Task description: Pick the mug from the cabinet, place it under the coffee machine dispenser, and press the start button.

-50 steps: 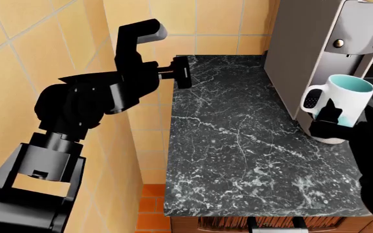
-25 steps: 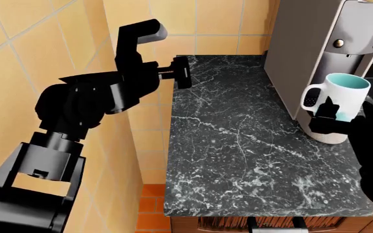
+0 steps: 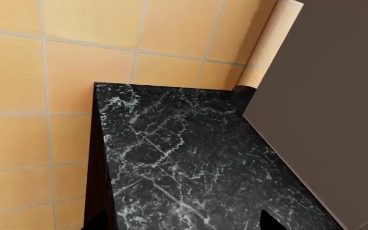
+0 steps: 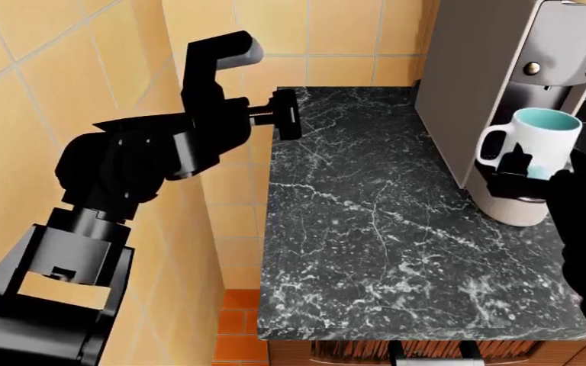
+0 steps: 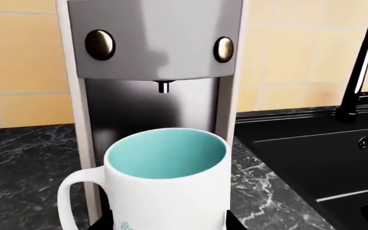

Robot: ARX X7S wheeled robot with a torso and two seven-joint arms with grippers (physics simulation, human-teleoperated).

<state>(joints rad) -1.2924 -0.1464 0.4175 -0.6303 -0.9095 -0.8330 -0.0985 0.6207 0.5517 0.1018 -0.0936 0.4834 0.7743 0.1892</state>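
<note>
Two arms in head view: left gripper [image 4: 284, 113] at 10 o'clock over the table [image 4: 375, 229], finger gap unreadable. Right gripper [image 4: 522, 171] at 3 o'clock, fingers clamped on the mug [image 4: 533, 141], upright below the coffee machine dispenser [image 5: 163, 86], above the white base [image 4: 517, 212].

counter [image 4: 375, 229] left: open | machine [image 4: 497, 69] blocks right

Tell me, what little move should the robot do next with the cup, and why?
Probably ease the mug a bit further in under the dispenser, then lower it. The right gripper holds it upright, and the spout seems just beyond its rim.
</note>
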